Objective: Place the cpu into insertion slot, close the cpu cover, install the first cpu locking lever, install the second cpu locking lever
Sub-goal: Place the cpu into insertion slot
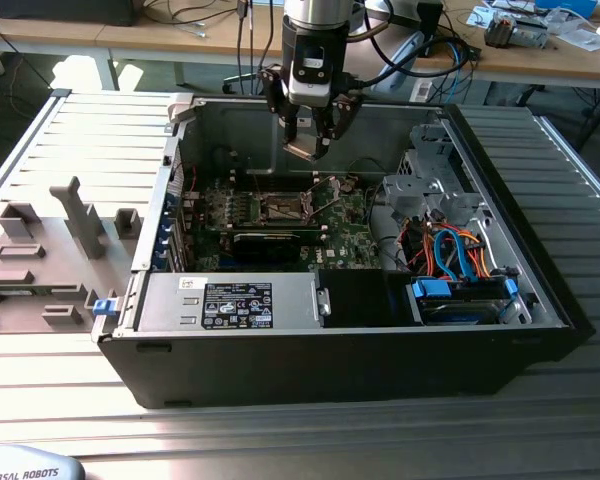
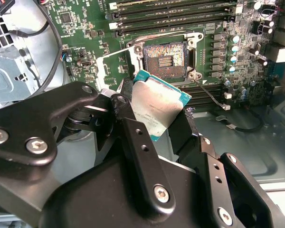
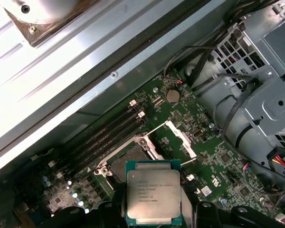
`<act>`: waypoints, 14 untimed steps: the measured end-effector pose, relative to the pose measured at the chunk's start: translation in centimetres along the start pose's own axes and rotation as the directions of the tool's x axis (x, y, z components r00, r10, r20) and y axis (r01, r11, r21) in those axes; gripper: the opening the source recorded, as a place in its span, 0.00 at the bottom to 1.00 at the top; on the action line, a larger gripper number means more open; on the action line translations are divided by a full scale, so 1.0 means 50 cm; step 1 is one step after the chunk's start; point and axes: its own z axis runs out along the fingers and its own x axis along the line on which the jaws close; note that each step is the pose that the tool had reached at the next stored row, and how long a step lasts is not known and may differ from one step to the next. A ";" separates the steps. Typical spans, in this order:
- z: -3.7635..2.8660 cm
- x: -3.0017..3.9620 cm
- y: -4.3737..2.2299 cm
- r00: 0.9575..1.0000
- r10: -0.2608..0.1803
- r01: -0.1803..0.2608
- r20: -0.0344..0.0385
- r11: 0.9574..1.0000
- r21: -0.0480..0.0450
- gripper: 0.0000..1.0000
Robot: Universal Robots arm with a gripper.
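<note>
Second wrist view: end effector point(image 2: 154, 118) fingers clamped on the cpu point(image 2: 157, 105), held over the uncovered insertion slot point(image 2: 164, 57).

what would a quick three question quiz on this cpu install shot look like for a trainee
1. True or false: the cpu already sits in the socket.
2. What is the gripper shut on? A a cable, B the cpu, C nothing.
3. Fill in: the cpu cover stands ___ (open or closed).
Key: 1 false, it is held above the empty socket. 2 B. 3 open.
</note>
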 end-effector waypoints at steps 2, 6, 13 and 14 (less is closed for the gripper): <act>0.000 0.000 0.000 1.000 0.001 -0.001 0.000 1.000 0.000 0.54; 0.000 0.000 0.000 1.000 0.004 -0.004 0.000 1.000 0.000 0.54; 0.000 0.000 0.000 1.000 0.010 -0.010 0.000 1.000 0.000 0.54; 0.000 0.000 0.000 1.000 0.011 -0.011 0.000 1.000 0.000 0.54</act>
